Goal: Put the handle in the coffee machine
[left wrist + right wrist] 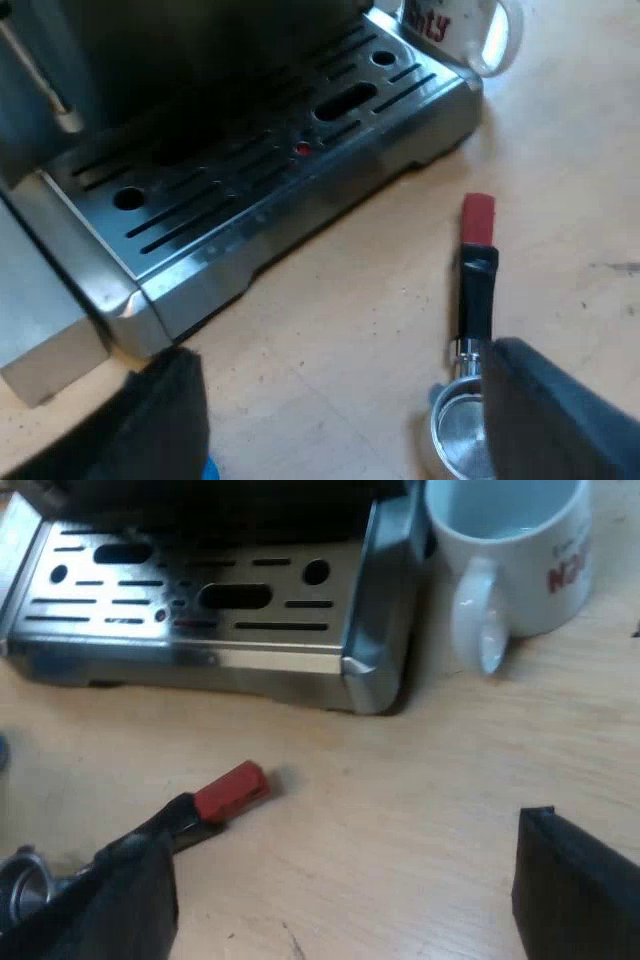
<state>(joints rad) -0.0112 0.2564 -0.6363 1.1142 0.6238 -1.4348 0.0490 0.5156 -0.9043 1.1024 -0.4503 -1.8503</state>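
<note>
- Holder (476, 300) is loose, lying flat on the wooden surface (340, 290) out in front of the machine (200, 90), so it's not locked in. The red end points toward the machine. The metal cup end sits farther out, open side up.
- Left arm is tipped down at the surface just off the machine's tray (260, 190). The left claw (345, 365) hangs over the wood beside the holder.
- Left claw is spread wide with nothing in it. One finger (565, 420) sits over the holder's cup end in the left wrist view, and I can't tell if it actually touches. The other finger is off near the tray's corner.
- Right arm is also tipped down toward the machine's front. The right claw (340, 835) hovers over bare wood, between the holder and the mug (510, 570).
- Right claw is wide open too and empty. One finger (120, 905) hides part of the holder's dark handle, with the red end poking out past it. Can't tell about contact there either.
- Mug is white with red lettering, upright, tight beside the tray's corner.
- Bare wood lies between the red end and the tray's front edge. The mug is the closest thing to that side of the machine.
</note>
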